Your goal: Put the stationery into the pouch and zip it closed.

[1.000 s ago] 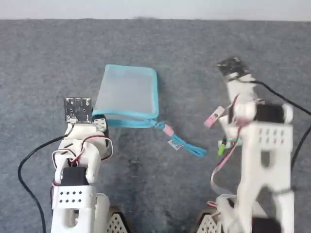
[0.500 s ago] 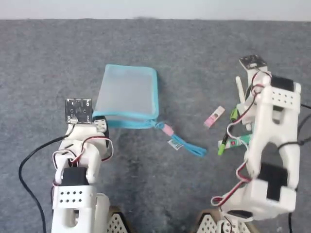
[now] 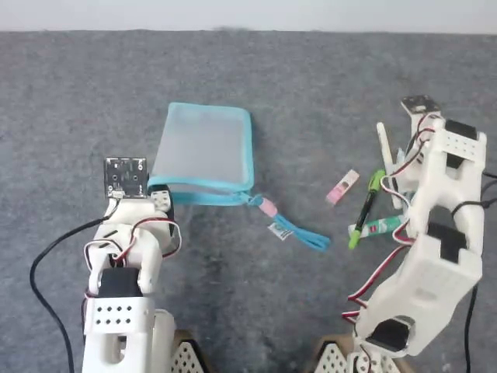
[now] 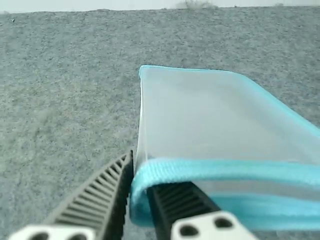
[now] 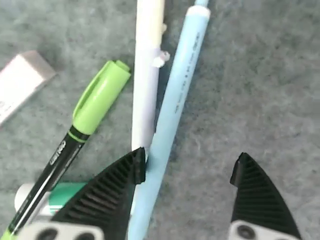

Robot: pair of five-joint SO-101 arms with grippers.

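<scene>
**Pouch held at one corner, stationery lying loose on the bench**

The pouch [image 3: 206,151] lies on the grey bench [image 3: 78,93] with its near edge held up, on the left arm's side. It is a translucent white sleeve edged in light blue, with its zip edge turned toward the arms. The left arm's fingers [image 4: 107,195] are clamped on the blue-trimmed corner at the near left end of that edge. In the left wrist view the blue band runs between them, and a second blue band shows just below it. From the other end of the zip edge a small pink tag [image 3: 268,207] and a blue strap [image 3: 299,231] trail across the bench toward the right arm.

All the stationery sits outside the pouch, well apart from it and grouped under the right arm. A white pen [image 5: 147,75] and a light blue pen [image 5: 182,85] lie side by side, touching along part of their length. A black marker with a green cap [image 5: 95,105] lies just beside the white pen at a slant. Its far end rests on or against a green and white tube [image 3: 377,226]. A pink eraser [image 3: 342,187] lies a little apart, on the pouch side of the group.

The right arm's fingers [image 5: 110,195] are spread wide above the pens. One tip is at the white pen and the other is over bare bench. The light blue pen lies between them, close to the first tip, and they grip nothing.
</scene>
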